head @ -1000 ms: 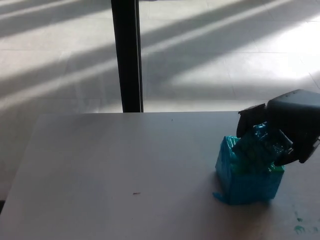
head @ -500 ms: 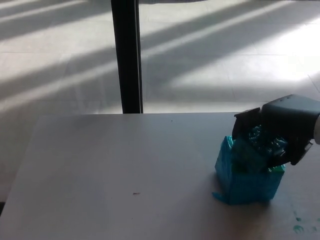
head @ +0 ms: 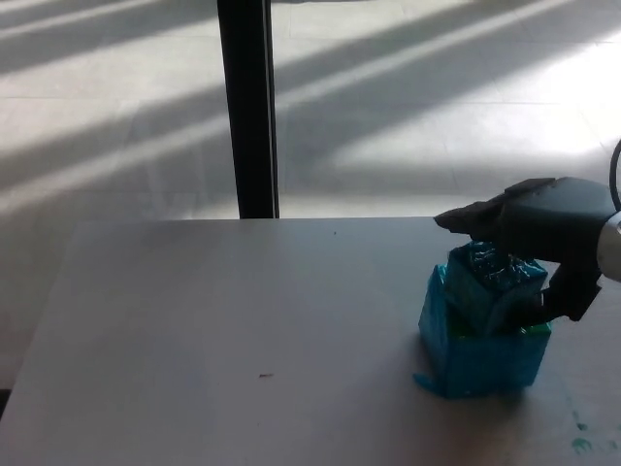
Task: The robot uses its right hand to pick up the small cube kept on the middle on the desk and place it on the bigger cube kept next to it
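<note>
So the small cube (head: 493,277) sits on top of the bigger cube (head: 480,351), over at the right side of the tabletop (head: 243,330). The right hand (head: 543,233) arches over it, fingers spread apart, seemingly not clamping anything. Black post (head: 247,107) stands behind.

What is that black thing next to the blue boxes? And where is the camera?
The camera sits on a robot's head, looking down at a white desk. The black thing is the robot's right hand, with a thumb and thick fingers. On the desk stands a big blue cube. A small blue cube sits on top of it, and the hand is wrapped around that small one. Whether it is gripping or letting go is hard to tell. The other hand is out of sight. Behind the desk are a sunlit floor and a black post.
</note>
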`<state>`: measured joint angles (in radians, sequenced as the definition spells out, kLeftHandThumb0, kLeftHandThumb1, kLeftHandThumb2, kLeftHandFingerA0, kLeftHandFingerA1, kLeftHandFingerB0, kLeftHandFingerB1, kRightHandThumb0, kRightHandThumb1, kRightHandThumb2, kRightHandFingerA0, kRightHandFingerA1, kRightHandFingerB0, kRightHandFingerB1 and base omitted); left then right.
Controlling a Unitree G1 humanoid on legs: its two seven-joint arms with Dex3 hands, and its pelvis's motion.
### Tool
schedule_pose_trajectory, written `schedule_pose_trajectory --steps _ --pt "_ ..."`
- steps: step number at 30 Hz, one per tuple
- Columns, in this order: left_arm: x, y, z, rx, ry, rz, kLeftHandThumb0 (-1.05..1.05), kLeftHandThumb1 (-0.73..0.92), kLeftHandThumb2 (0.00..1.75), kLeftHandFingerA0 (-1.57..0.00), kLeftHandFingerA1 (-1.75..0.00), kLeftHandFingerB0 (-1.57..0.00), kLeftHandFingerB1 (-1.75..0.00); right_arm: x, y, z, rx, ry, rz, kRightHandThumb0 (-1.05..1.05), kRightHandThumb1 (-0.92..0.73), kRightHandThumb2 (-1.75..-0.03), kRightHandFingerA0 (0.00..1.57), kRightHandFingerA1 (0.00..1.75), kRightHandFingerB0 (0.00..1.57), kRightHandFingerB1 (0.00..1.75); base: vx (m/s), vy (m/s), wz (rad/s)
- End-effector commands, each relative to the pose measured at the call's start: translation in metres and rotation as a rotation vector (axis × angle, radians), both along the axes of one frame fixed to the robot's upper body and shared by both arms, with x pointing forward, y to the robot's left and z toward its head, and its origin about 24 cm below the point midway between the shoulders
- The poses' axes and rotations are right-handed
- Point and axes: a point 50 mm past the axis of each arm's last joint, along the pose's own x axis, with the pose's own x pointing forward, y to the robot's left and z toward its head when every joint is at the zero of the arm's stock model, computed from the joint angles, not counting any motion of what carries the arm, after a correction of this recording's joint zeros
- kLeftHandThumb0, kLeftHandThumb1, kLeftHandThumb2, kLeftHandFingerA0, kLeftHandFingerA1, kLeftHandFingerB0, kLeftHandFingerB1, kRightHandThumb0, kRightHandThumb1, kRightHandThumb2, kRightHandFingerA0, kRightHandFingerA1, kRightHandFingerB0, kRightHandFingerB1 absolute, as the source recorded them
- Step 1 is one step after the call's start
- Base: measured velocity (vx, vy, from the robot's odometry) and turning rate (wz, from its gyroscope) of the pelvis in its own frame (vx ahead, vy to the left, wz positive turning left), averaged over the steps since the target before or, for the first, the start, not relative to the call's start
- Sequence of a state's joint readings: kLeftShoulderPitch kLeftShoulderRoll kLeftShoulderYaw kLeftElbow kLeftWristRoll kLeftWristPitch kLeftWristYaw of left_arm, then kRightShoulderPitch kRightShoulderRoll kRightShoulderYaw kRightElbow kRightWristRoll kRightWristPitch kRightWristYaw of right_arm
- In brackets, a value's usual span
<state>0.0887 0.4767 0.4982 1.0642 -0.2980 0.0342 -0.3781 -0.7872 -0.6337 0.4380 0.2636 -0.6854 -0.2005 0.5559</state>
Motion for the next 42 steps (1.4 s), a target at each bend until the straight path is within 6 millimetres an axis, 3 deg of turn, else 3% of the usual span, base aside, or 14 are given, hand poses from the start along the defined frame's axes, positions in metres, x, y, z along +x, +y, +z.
schedule_pose_trajectory --steps 1,3,4,5,16,24,27,31,34,35,38,39,41,42 --pt "-0.002 0.006 0.005 0.019 -0.007 0.001 -0.66 0.69 0.61 -0.42 -0.53 -0.42 -0.39 -0.002 -0.011 0.002 -0.043 0.027 -0.052 -0.9 -0.5 -0.56 0.0 0.0 0.0 0.0 0.0 0.0 0.0" --pt "-0.002 0.006 0.005 0.023 0.002 0.002 -0.66 0.7 0.61 -0.43 -0.53 -0.43 -0.4 -0.003 -0.012 0.005 -0.046 0.032 -0.056 -0.91 -0.5 -0.56 0.0 0.0 0.0 0.0 0.0 0.0 0.0" --pt "-0.003 0.005 0.004 0.028 0.007 0.009 -0.67 0.69 0.61 -0.46 -0.54 -0.46 -0.4 -0.002 -0.013 0.006 -0.046 0.029 -0.058 -0.87 -0.5 -0.9 0.0 0.14 0.0 0.01 0.0 0.0 0.0" --pt "-0.003 0.005 0.003 0.03 0.009 0.013 -0.67 0.68 0.61 -0.48 -0.56 -0.46 -0.4 -0.003 -0.013 0.012 -0.048 0.025 -0.063 -0.89 -0.5 -0.56 0.0 0.0 0.0 0.0 0.0 0.0 0.0" --pt "-0.005 0.007 0.003 0.033 0.024 0.012 -0.65 0.69 0.61 -0.47 -0.5 -0.45 -0.39 -0.021 -0.041 0.073 0.078 0.009 -0.121 -0.9 -0.51 -0.57 0.0 0.0 0.0 0.0 0.0 0.0 0.0" --pt "-0.01 0.008 0.002 0.024 0.037 0.034 -0.64 0.68 0.61 -0.47 -0.51 -0.45 -0.38 -0.058 -0.128 0.087 0.32 -0.108 -0.3 -0.87 -0.59 -0.58 0.0 0.0 0.0 0.03 0.0 0.0 0.0" --pt "-0.01 0.008 0.002 0.023 0.038 0.033 -0.63 0.68 0.61 -0.47 -0.51 -0.47 -0.39 -0.072 -0.152 0.081 0.447 -0.202 -0.329 -0.84 -0.51 -0.84 0.0 0.07 0.04 0.05 0.0 0.0 0.0" --pt "-0.013 0.007 0.0 0.022 0.047 0.033 -0.64 0.68 0.61 -0.46 -0.52 -0.46 -0.39 -0.103 -0.199 0.063 0.67 -0.343 -0.478 -0.57 -0.51 -0.77 0.0 0.14 0.06 0.26 0.0 0.0 0.0" --pt "-0.013 0.007 0.001 0.015 0.034 0.024 -0.64 0.69 0.61 -0.45 -0.52 -0.46 -0.39 -0.119 -0.22 0.046 0.774 -0.368 -0.57 -0.73 -0.45 -0.79 0.0 0.12 0.1 0.23 0.0 0.0 0.0" --pt "-0.013 0.007 0.001 0.016 0.036 0.028 -0.63 0.68 0.61 -0.47 -0.53 -0.47 -0.39 -0.131 -0.234 0.031 0.841 -0.379 -0.648 -0.66 -0.44 -0.85 0.0 0.23 0.04 0.37 0.0 0.0 0.0" --pt "-0.012 0.008 0.0 0.025 0.051 0.039 -0.65 0.68 0.61 -0.49 -0.53 -0.48 -0.39 -0.159 -0.262 -0.007 0.908 -0.402 -0.817 -0.78 -0.5 -0.88 0.01 0.2 0.05 0.34 0.0 0.0 0.0" --pt "-0.012 0.008 0.0 0.02 0.045 0.041 -0.64 0.68 0.61 -0.48 -0.53 -0.47 -0.39 -0.165 -0.267 -0.015 0.919 -0.407 -0.851 -0.76 -0.64 -0.6 0.0 0.35 0.1 0.32 0.0 0.0 0.0" --pt "-0.013 0.008 0.002 0.019 0.04 0.04 -0.65 0.68 0.61 -0.46 -0.53 -0.44 -0.4 -0.186 -0.282 -0.045 0.987 -0.399 -1.001 -0.78 -0.63 -0.6 0.0 0.47 0.1 0.42 0.0 0.0 0.0" --pt "-0.013 0.008 0.002 0.02 0.039 0.037 -0.65 0.68 0.61 -0.46 -0.53 -0.44 -0.4 -0.19 -0.286 -0.051 0.995 -0.399 -1.03 -0.8 -0.5 -0.88 0.01 0.46 0.09 0.5 0.0 0.0 0.0"
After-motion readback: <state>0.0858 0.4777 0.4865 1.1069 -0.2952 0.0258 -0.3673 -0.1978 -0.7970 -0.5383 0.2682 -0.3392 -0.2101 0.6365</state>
